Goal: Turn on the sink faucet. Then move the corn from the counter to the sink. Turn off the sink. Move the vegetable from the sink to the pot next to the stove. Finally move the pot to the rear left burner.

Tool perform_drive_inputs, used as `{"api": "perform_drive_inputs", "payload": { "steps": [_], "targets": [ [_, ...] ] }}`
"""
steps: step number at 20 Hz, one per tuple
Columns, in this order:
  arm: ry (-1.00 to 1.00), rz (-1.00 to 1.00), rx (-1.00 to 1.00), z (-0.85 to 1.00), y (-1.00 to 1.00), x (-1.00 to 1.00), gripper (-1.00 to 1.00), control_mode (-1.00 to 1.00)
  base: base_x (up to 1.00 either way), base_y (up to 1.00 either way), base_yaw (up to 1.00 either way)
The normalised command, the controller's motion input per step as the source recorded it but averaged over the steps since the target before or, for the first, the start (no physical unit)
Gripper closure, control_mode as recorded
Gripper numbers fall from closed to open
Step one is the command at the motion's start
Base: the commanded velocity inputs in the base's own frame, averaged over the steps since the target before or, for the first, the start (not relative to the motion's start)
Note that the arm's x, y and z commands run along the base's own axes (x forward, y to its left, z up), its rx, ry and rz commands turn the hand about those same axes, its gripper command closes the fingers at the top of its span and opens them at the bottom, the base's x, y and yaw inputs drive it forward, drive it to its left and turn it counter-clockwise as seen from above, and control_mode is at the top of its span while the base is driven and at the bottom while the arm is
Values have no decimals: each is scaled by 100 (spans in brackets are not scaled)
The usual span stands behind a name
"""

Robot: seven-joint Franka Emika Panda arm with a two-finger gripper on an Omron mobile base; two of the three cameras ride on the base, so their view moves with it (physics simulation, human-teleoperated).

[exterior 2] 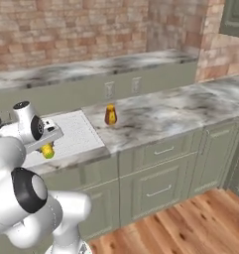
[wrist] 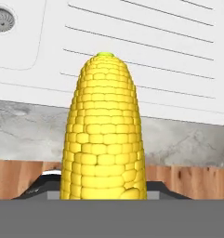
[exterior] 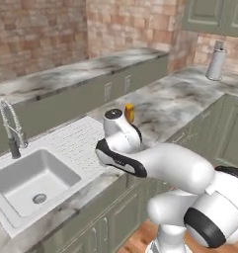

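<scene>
Corn [wrist: 103, 135] fills the hand view, gripped in the tool [exterior 2: 47, 147], pointing straight out over the drainboard [exterior: 78, 141], with the sink [exterior: 29, 180] off to the left.

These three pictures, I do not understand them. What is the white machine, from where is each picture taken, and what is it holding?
The white machine is a robot arm in a simulated kitchen. Two pictures come from cameras on its base, behind it: one to its left, one to its right. The third comes from a camera on its hand, looking along the end effector.

The end effector holds a yellow corn; in the right base view the corn hangs below the hand, above the white drainboard. The hand view shows the corn close up, with the drainboard and the counter's edge beyond it.

On the marble counter stands a small orange bottle. To the left are the sink and its faucet. I see no water running.
</scene>
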Motion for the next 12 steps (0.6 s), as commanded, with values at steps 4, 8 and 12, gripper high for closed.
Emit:
{"api": "perform_drive_inputs", "payload": {
  "steps": [4, 8, 12],
  "targets": [
    [0, 0, 0, 0, 0, 0, 100, 100, -13, 0, -71],
    [0, 0, 0, 0, 0, 0, 100, 100, -2, 0, -68],
    [0, 0, 0, 0, 0, 0, 100, 100, 4, -1, -61]
  ]
}}
